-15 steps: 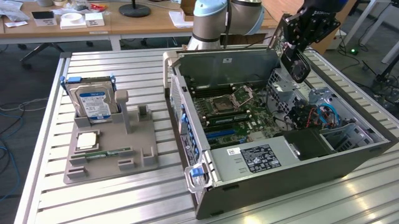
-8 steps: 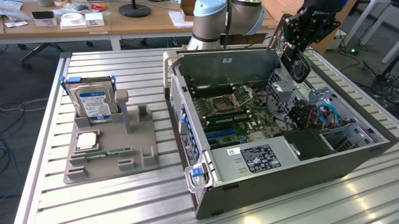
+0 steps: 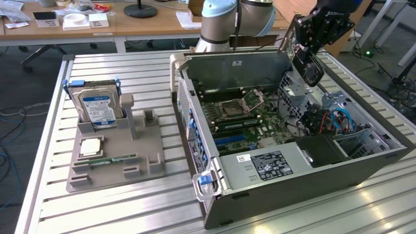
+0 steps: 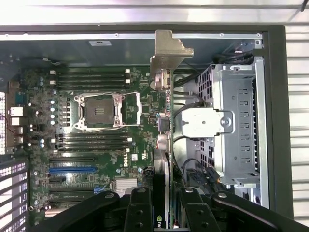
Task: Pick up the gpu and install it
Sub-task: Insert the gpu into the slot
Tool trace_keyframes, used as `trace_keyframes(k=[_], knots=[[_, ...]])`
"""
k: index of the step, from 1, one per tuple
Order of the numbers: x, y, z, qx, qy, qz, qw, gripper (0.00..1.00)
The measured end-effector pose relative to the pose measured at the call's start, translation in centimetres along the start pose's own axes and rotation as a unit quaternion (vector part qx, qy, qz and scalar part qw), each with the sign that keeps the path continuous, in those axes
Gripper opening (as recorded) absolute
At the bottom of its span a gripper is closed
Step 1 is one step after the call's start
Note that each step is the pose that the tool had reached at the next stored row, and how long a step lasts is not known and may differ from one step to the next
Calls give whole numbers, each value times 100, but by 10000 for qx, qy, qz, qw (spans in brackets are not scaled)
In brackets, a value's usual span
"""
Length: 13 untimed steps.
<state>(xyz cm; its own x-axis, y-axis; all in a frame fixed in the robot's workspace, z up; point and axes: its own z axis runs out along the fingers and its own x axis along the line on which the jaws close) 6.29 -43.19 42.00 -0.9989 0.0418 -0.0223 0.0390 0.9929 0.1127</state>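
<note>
Robot arm at work on an open computer case [image 3: 305, 168]: the gripper [image 3: 311, 45], at the upper right of the exterior view, is clamped on the gpu [image 3: 311, 69] and holds it on edge above the case's far right corner, clear of the motherboard [image 4: 96, 121] below. From the wrist, the card runs edge-on between the closed fingers [image 4: 139, 212], its silver bracket [image 4: 169, 53] at the far end. The card looks light and stiff but fragile, probably best gripped across its flat faces, away from the connector edge.
</note>
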Motion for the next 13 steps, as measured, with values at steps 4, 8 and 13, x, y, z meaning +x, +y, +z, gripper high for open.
trace_keyframes(k=[4, 8, 13], knots=[[1, 0, 0, -2, 28, -249, 9997, 26], [0, -1, 3, -8, 67, -594, 9982, 26], [1, -1, 6, -17, 118, -1044, 9945, 26]])
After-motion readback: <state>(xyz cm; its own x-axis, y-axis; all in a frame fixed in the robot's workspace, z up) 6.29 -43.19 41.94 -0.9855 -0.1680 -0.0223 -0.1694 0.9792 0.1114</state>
